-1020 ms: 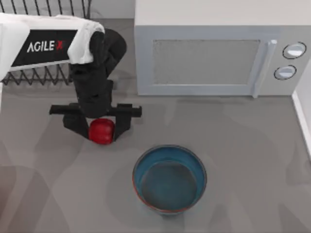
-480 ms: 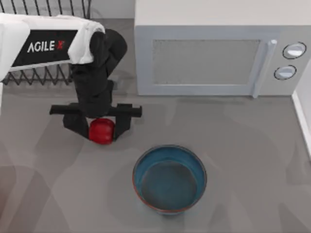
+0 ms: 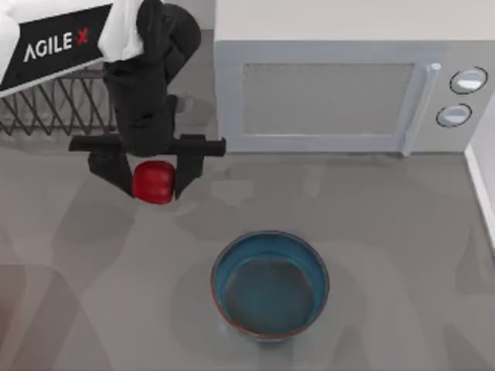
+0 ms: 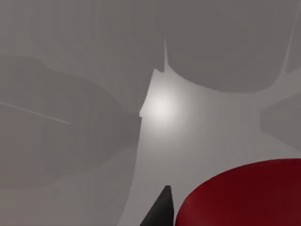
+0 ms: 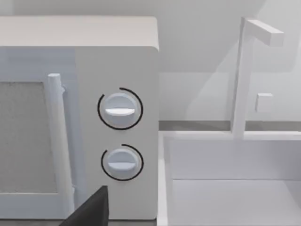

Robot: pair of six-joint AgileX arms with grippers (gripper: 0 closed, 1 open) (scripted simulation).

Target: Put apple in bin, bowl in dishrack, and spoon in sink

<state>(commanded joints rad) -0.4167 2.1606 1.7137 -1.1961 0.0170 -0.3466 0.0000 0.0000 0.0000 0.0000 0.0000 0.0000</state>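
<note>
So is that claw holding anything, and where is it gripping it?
Yes: the left claw holds the red apple, one finger pressed on each of its opposite sides.

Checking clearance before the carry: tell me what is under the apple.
Under the apple, gripped in the left claw, the left wrist view shows bare grey table and shadow. The patch straight beneath the fruit is covered by it, and its height cannot be told.
</note>
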